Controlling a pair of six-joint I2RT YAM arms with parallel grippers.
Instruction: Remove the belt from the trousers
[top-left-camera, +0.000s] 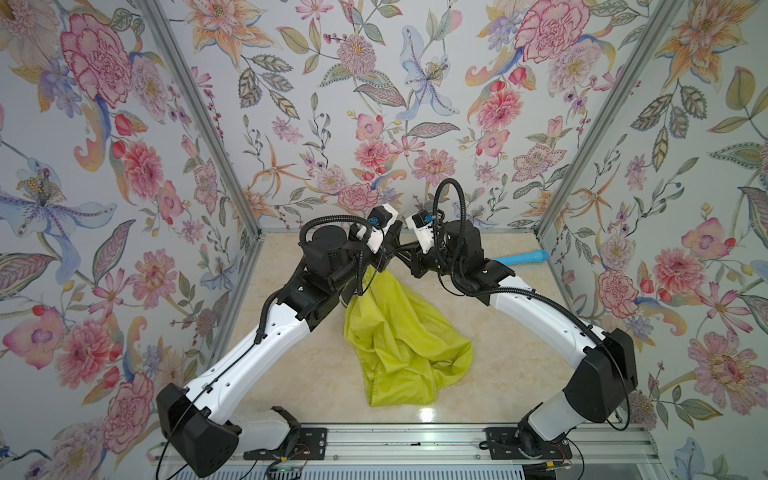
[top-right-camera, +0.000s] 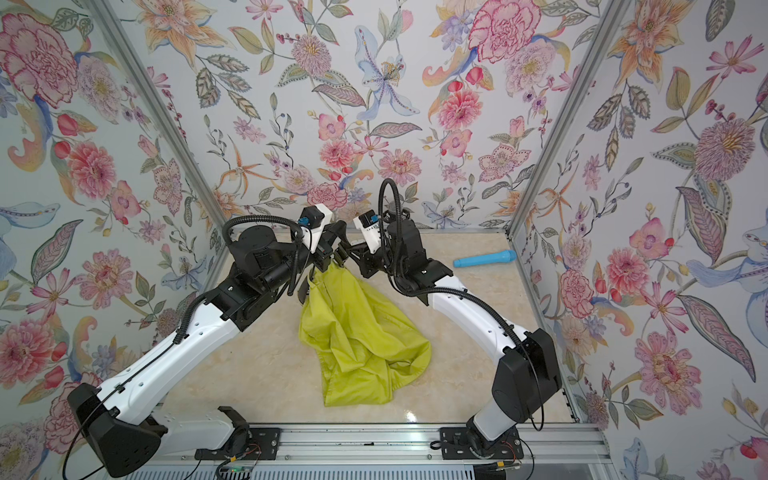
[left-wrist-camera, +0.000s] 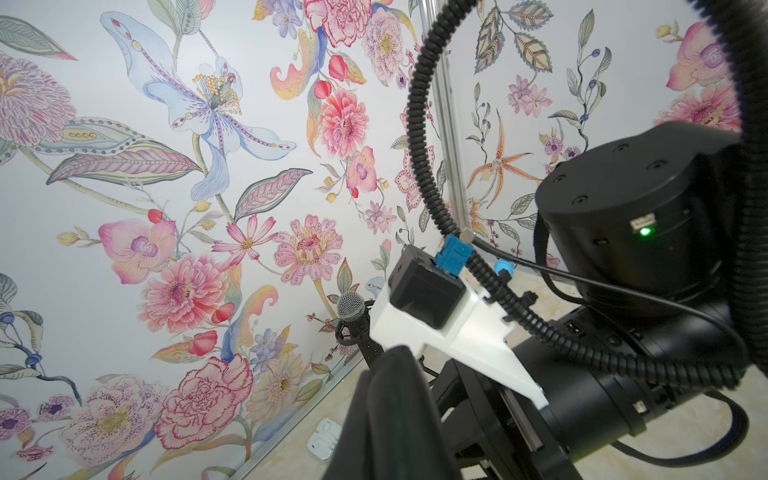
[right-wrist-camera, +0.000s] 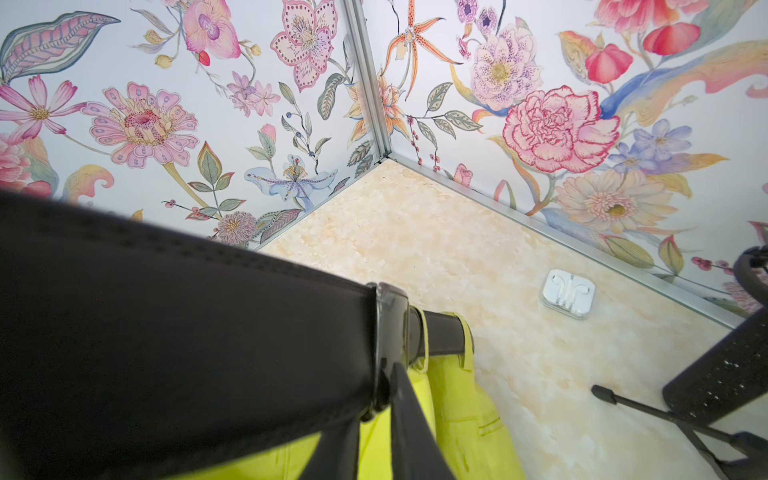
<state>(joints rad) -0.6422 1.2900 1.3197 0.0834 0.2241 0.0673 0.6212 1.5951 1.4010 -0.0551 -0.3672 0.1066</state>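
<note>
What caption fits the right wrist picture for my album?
Black belt threaded through a loop on the yellow-green trousers, earbuds case beyond.

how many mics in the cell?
2. A blue microphone lies on the table at the far right; a black mesh-headed microphone stands at the back. More may be hidden.

A cream, marbled surface (top-left-camera: 519, 353) carries everything. The yellow-green trousers (top-left-camera: 407, 349) lie crumpled at its middle, their top end lifted clear. A blue cylinder (top-left-camera: 521, 257) lies by the far right corner, and a white earphone case (right-wrist-camera: 567, 293) near the back wall.
</note>
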